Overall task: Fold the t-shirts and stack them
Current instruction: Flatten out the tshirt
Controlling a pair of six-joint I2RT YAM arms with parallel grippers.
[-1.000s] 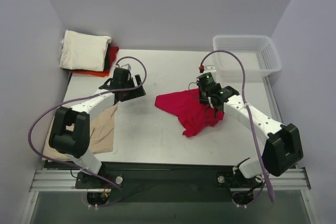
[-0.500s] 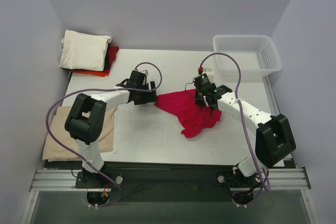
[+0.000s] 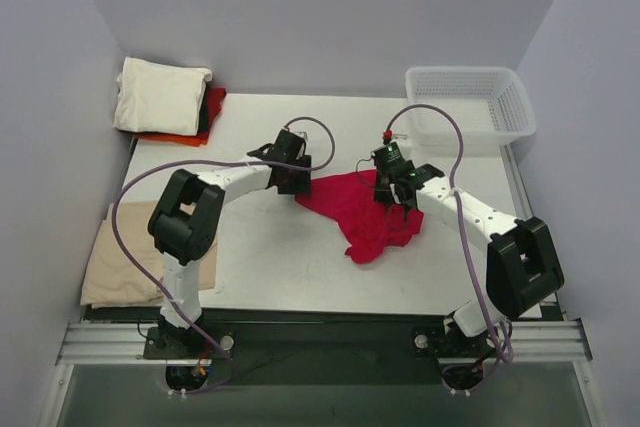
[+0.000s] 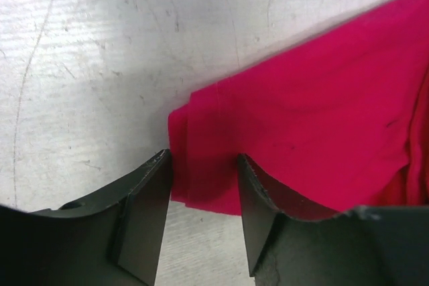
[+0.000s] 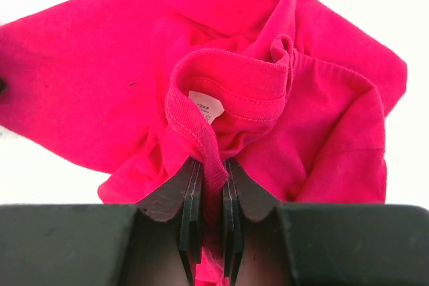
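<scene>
A crimson-red t-shirt lies crumpled at the table's middle. My left gripper is at its left corner. In the left wrist view that folded corner lies on the table between the left gripper jaws, which stand apart on either side of it. My right gripper is over the shirt's back right part. In the right wrist view the right gripper is shut on the ribbed collar, with the white label just above it.
A folded cream-white t-shirt tops a stack at the back left, with an orange-red one under it. A tan-beige t-shirt lies spread at the table's front left edge. A white lattice basket stands at the back right.
My left arm has swung right, from beside the tan-beige shirt to the crimson shirt's left corner, and its jaws have narrowed. The right gripper has shifted slightly left, keeping hold of the collar.
</scene>
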